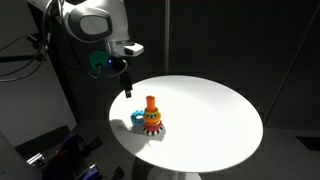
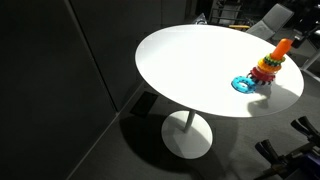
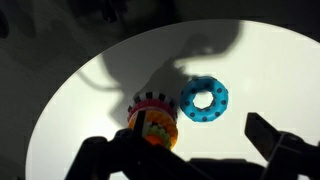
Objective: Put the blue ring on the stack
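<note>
The blue ring (image 3: 204, 99) lies flat on the white round table (image 3: 100, 90), touching or right beside the stack (image 3: 152, 122). In both exterior views the ring (image 1: 137, 118) (image 2: 243, 84) sits next to the stack (image 1: 151, 116) (image 2: 270, 63), which has an orange peg and red gear-edged ring. My gripper (image 1: 122, 78) hovers above the table's edge, well above the toys. In the wrist view its dark fingers (image 3: 195, 150) are spread apart with nothing between them. The gripper is at the upper right edge of the exterior view that shows the table's pedestal.
The table stands on a white pedestal (image 2: 186, 135) in a dark room. Dark equipment (image 1: 60, 150) sits on the floor beside the table. Chairs or gear (image 2: 265, 15) stand behind the table's far edge.
</note>
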Motion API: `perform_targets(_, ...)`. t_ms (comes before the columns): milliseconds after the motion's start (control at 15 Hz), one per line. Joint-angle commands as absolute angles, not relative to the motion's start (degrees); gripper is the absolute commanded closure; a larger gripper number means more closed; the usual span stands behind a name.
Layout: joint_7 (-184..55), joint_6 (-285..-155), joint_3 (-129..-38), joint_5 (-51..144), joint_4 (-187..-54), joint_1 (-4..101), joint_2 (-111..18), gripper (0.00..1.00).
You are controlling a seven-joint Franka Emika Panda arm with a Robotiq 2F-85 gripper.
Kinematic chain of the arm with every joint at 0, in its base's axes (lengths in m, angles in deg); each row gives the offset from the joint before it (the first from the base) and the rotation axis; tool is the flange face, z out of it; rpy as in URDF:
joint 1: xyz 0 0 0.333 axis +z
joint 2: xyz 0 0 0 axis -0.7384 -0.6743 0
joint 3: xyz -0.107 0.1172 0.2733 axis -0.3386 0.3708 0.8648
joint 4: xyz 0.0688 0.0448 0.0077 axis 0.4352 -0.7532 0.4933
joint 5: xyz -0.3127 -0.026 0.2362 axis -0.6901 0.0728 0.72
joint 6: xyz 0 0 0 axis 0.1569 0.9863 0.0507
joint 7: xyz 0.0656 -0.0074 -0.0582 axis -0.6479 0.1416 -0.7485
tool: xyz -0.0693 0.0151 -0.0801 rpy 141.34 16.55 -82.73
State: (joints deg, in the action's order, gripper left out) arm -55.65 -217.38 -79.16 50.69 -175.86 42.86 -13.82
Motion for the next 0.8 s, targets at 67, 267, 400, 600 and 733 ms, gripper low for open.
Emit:
perform_targets(67,-49.3,-221.36,-78.86,48.76,-171.33,42.19,-22.84,0.0)
perform_targets(267,-46.26,-222.32,-79.33,48.68,-169.53,42.73,-27.18,0.0)
perform_targets(400,-44.27,-222.8,-79.55,48.28,-168.66,43.1,-29.53,0.0)
perform_targets(600,-41.62,-222.85,-80.01,47.12,-167.49,43.69,-32.44,0.0)
perform_targets(733,-40.25,-222.64,-80.38,46.45,-166.88,44.17,-33.71,0.0)
